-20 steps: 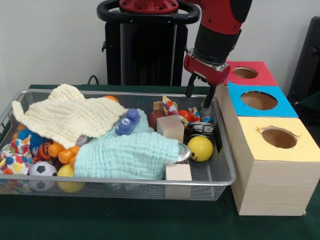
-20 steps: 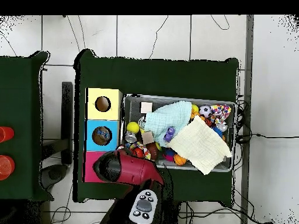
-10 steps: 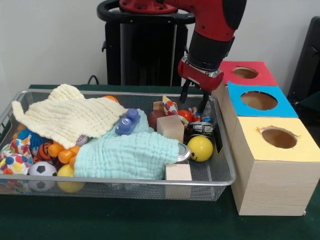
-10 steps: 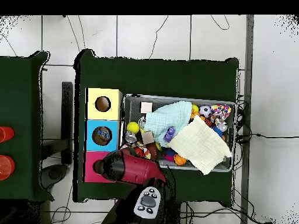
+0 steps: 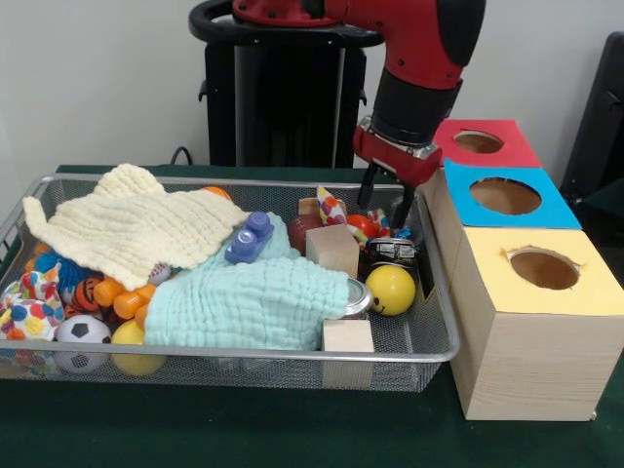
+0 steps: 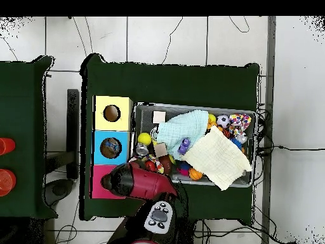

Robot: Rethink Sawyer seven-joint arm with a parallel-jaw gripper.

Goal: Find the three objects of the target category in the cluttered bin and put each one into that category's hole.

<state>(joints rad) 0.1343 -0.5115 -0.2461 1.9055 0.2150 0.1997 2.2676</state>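
- We see the red and black arm (image 5: pixel 419 58) coming down steeply from the top, its wrist leaning slightly toward the boxes.
- The gripper (image 5: pixel 384 203) hangs over the far right corner of the wire bin (image 5: pixel 429 343), its two dark fingers (image 5: pixel 368 188) spread apart and holding nothing.
- The fingertips are just above a small heap of bright toys (image 5: pixel 366 224); we cannot tell whether they touch it.
- Overhead, the arm hides that corner, so the tips are not visible there.
- Loose in the bin lie a yellow ball (image 5: pixel 390 289), wooden blocks (image 5: pixel 332 249), a mint cloth (image 5: pixel 249 302) and a cream cloth (image 5: pixel 132 229).
- Beside the bin stand the red box (image 5: pixel 487 144), blue box (image 5: pixel 507 198) and yellow box (image 5: pixel 542 268), each with a round hole in its top.
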